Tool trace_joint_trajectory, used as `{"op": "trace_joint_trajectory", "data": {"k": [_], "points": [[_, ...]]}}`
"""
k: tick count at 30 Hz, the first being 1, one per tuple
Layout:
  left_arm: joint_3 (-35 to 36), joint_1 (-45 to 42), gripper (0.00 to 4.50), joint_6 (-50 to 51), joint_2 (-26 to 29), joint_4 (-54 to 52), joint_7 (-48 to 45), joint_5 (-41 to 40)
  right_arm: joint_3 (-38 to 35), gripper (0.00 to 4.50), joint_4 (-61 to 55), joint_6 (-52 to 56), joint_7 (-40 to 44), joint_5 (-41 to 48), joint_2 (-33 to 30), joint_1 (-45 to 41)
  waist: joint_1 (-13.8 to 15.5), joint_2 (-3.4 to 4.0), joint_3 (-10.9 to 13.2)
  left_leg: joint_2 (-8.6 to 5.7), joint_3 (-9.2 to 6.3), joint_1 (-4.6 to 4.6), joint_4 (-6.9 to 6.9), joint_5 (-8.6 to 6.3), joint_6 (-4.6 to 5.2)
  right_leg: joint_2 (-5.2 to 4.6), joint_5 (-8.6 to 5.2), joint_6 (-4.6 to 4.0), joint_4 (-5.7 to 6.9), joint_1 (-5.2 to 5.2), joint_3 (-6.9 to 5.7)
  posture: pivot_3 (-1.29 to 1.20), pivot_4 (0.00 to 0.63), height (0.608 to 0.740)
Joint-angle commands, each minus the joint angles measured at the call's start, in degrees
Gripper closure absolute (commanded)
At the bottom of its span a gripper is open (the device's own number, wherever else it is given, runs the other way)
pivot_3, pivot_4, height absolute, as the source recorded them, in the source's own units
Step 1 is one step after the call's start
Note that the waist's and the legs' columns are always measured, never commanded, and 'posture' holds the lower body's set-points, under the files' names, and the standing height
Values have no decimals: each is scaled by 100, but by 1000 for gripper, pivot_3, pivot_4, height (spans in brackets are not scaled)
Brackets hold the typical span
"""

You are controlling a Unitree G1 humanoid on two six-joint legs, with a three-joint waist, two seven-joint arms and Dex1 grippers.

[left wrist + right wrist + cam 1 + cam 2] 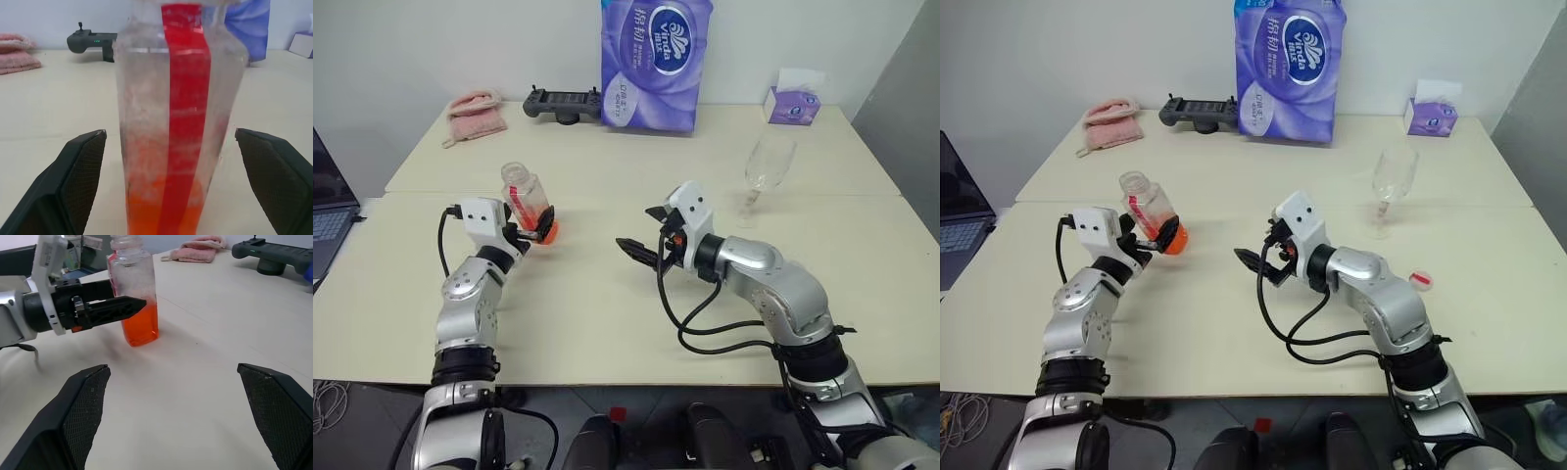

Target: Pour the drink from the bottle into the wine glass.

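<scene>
The left gripper (168, 181) has its 2 fingers (73, 181) spread wide on either side of the bottle (527, 199), clear of its walls. The bottle stands on the table (607, 313), uncapped, with a little orange-red drink (141, 325) at the bottom. The right gripper (641, 253) is also wide open, holding nothing, over the middle of the table. The wine glass (766, 174) stands farther back on the right.
</scene>
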Motion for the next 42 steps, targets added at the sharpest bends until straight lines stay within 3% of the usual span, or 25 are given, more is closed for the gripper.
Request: {"op": "trace_joint_trajectory", "data": {"k": [1, 5, 8, 11, 20, 30, 34, 42], "points": [[145, 464, 8, 117, 1, -679, 114, -94, -332, 0, -17, -237, -45, -90, -164, 167, 2, 0, 0, -2, 1, 1, -1, 0, 0, -2, 0, 0, -1, 2, 1, 0, 150, 740], [273, 1616, 8, 537, -39, -1940, 82, -426, -992, 0, 167, -631, -642, -350, -220, 752, 1, -2, -1, 2, 2, 0, -4, 0, 0, -2, 0, 0, -6, 2, 2, 0, 150, 740], [-253, 2370, 8, 706, 291, -2715, -280, -82, -1474, 0, 583, -1015, -1275, -635, -112, 1016, 8, -2, -1, 0, 6, 4, -8, -1, 0, -4, -1, 0, -9, 6, 7, 0, 150, 740], [-680, 2682, 8, 1166, 250, -3504, -545, -493, -1812, 0, 1062, -1551, -1725, -797, 84, 1027, 17, 4, 2, -2, 12, 11, -9, 0, 0, 0, -4, 1, -15, 16, 10, 0, 150, 740], [-1813, 1652, 8, 2030, 42, -3973, -923, -828, -1930, 0, 3078, -2725, -2137, -1206, 265, -123, -9, 2, 1, 8, 24, 27, -12, 1, 3, 17, -2, -1, -12, 23, 20, 0, 150, 740], [-1872, 1258, 8, 2356, -59, -4111, -866, -992, -2041, 0, 5648, -3845, -2477, -1458, 155, -1338, -25, 2, 1, 9, 28, 28, -17, 1, 4, 21, -1, -3, -11, 22, 28, 0, 150, 740], [-1772, 1237, 0, 2323, -53, -4073, -800, -977, -2114, 880, 6179, -4222, -2618, -1459, 132, -1541, -27, 2, 1, 9, 30, 28, -17, 1, 4, 20, -1, -3, -12, 22, 30, 0, 150, 740], [-1686, 1228, 0, 2264, -70, -4029, -827, -984, -2081, 3811, 6460, -4627, -2675, -1458, 194, -1613, -51, 3, 1, 9, 31, 29, -18, 1, 3, 21, -1, -3, -11, 22, 32, 0, 150, 740]]}}
